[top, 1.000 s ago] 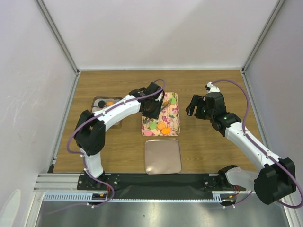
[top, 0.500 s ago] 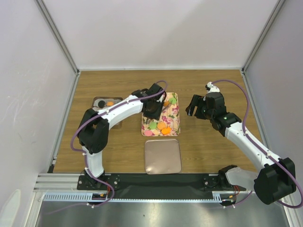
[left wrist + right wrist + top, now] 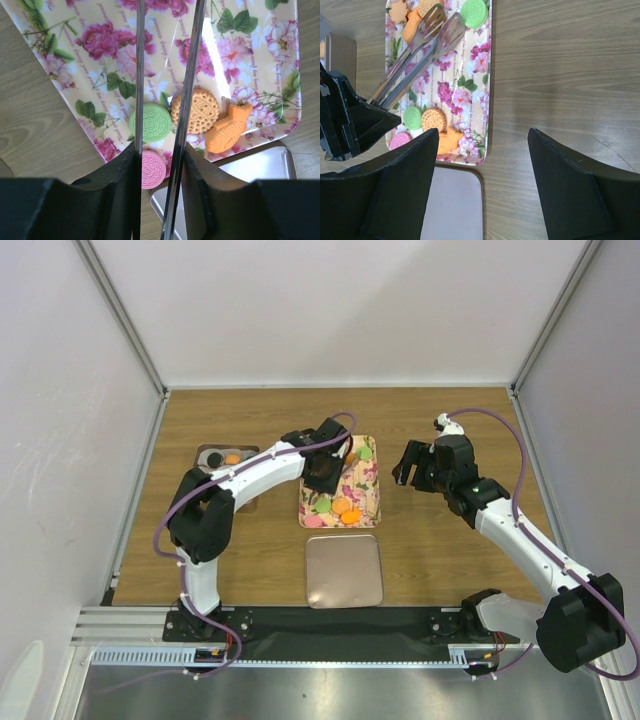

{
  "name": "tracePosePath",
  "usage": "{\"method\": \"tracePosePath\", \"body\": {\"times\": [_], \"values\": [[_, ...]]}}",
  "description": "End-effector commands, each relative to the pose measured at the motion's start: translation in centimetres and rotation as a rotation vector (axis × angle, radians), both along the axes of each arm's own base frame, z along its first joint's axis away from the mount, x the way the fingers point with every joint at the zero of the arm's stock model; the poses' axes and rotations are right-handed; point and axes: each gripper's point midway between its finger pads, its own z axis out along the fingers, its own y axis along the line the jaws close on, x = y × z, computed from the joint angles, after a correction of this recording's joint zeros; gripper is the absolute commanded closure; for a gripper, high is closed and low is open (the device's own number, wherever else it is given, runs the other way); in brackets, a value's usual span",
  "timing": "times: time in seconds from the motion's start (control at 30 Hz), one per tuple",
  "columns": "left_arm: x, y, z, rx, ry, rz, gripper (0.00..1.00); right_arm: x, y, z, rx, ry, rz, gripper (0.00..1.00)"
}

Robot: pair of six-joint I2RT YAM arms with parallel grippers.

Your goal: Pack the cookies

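The left gripper [image 3: 160,152] is clamped on the handle end of metal tongs [image 3: 415,55], which reach out over a floral tray [image 3: 75,30]. The two slotted tips lie close together above the tray's far end, next to an orange fish cookie [image 3: 412,27], a flower-shaped one [image 3: 398,11] and a green one [image 3: 474,13].

At the tray's near end lie more cookies: a green disc [image 3: 150,121] touching a round orange one [image 3: 201,110], a second orange fish [image 3: 227,129] just beside that, and a pink disc [image 3: 153,169] at the rim.

The discs carry a stamped pattern with a ring around it. It may be lettering, but it cannot be read. Thin lines of cursive print run among the tray's roses, too fine to make out.

A plain metal lid [image 3: 344,570] lies on the table [image 3: 450,560] just nearer than the tray. A small tin [image 3: 205,448] to the left holds an orange cookie [image 3: 232,458] and some dark ones.

The right gripper [image 3: 482,131] hangs over the wood right of the tray, fingers wide apart and holding nothing.
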Motion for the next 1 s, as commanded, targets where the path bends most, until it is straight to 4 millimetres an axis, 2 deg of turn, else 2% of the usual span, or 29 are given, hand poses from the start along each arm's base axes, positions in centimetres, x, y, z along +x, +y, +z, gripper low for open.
{"method": "tracePosePath", "body": {"times": [0.0,0.27,0.47,0.57,0.6,0.63,0.73,0.77,0.83,0.87,0.93,0.97], "values": [[1.3,-0.7,2.0,-0.009,-0.068,-0.008,0.66,0.7,0.0,2.3,0.013,-0.065,-0.004,0.22],[1.0,0.4,5.7,-0.028,-0.141,0.015,0.68,0.7,-0.1,2.3,0.013,-0.063,-0.005,0.22],[-0.2,1.8,8.2,-0.057,-0.174,0.030,0.68,0.7,0.1,2.3,0.019,-0.064,-0.002,0.22],[-0.9,3.3,9.5,-0.049,-0.189,0.050,0.68,0.6,0.2,2.3,0.022,-0.061,0.004,0.22],[-1.3,4.1,9.4,-0.033,-0.185,0.062,0.68,0.7,0.2,2.4,0.024,-0.062,0.004,0.22],[-1.8,4.9,10.1,-0.035,-0.192,0.072,0.67,0.6,0.2,2.3,0.023,-0.061,0.006,0.22],[-2.9,7.5,10.1,-0.014,-0.175,0.128,0.67,0.6,0.3,2.3,0.027,-0.061,0.008,0.22],[-3.7,9.3,10.2,-0.003,-0.167,0.161,0.67,0.6,0.4,2.3,0.030,-0.058,0.012,0.22],[-4.7,11.4,10.4,0.008,-0.163,0.213,0.66,0.6,0.4,2.4,0.034,-0.060,0.014,0.22],[-5.8,13.3,10.4,0.012,-0.156,0.257,0.66,0.6,0.4,2.4,0.034,-0.060,0.014,0.22],[-6.8,15.3,10.3,0.011,-0.148,0.306,0.65,0.6,0.5,2.3,0.033,-0.057,0.016,0.22],[-7.5,17.0,11.1,-0.007,-0.166,0.355,0.65,0.4,0.9,2.3,0.046,-0.050,0.037,0.22]]}}
